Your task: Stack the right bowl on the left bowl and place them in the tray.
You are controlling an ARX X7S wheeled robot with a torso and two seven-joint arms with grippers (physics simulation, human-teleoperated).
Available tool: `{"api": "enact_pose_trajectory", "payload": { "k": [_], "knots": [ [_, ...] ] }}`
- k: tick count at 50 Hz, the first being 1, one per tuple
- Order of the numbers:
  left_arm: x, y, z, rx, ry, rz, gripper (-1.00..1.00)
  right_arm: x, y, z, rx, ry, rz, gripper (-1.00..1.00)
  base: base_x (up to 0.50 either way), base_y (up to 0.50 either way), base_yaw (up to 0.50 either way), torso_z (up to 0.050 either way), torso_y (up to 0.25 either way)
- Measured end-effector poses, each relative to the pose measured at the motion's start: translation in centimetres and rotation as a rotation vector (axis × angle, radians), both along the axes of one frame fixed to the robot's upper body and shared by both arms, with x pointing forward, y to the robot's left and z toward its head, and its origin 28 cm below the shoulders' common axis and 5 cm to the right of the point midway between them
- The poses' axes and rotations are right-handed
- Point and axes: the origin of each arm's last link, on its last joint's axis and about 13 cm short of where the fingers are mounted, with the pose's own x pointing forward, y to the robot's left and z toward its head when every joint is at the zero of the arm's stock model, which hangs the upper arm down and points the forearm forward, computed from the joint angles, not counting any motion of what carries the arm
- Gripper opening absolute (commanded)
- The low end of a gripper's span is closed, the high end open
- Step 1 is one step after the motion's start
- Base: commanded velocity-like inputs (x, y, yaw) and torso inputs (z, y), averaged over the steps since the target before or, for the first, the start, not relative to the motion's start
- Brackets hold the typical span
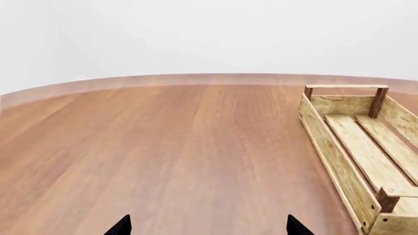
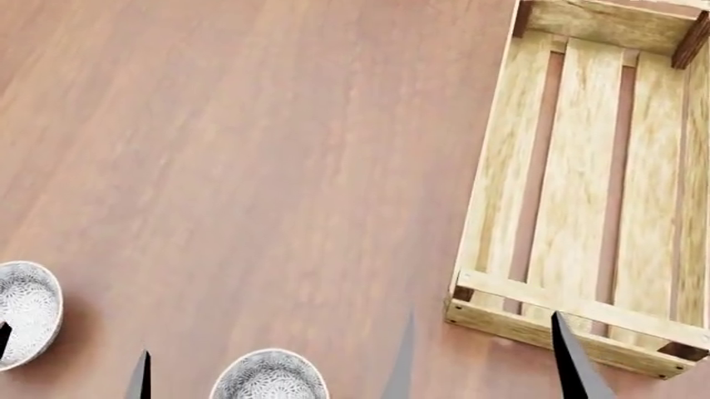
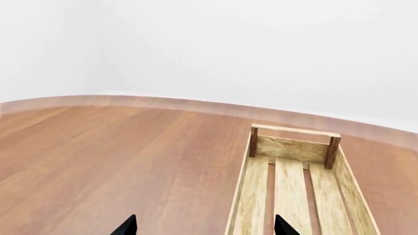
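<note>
In the head view, the left bowl (image 2: 25, 312) is seen at the lower left edge of the frame, partly cut off, and the right bowl (image 2: 269, 376) sits at the bottom edge, left of centre. Both are set upright and apart on the wooden table (image 2: 278, 166), so nothing is stacked yet. The left gripper (image 2: 69, 357) is marked only by dark fingertips at the bottom left, one at the left bowl, the other in the gap between the bowls; its tips stand wide apart in the left wrist view, so it is judged spread and empty. The right gripper (image 2: 483, 357) is shown lower centre-right, its fingers likewise parted and holding nothing, near the tray's near end. The tray (image 2: 494, 208) fills the right side of the frame, empty, presumably left free to receive the stack. Its long axis is seen to run from the lower edge toward the upper right, almost straight away from the robot.
</note>
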Motion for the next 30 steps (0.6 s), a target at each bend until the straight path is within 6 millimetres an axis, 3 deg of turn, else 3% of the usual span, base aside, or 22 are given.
{"api": "enact_pose_trajectory", "payload": {
  "k": [18, 30],
  "knots": [
    [0.1, -0.2, -0.5, -0.094, 0.166, -0.115, 1.00, -0.1, -0.3, 0.1, 0.005, -0.003, -0.010, 1.00, 0.00, 0.00, 0.00, 0.004, -0.021],
    [1.9, 0.1, -1.1, -0.174, 0.286, -0.200, 1.00, 0.0, -0.5, 0.1, 0.011, -0.002, -0.015, 1.00, 0.00, 0.00, 0.00, 0.000, 0.000]
  ]
}}
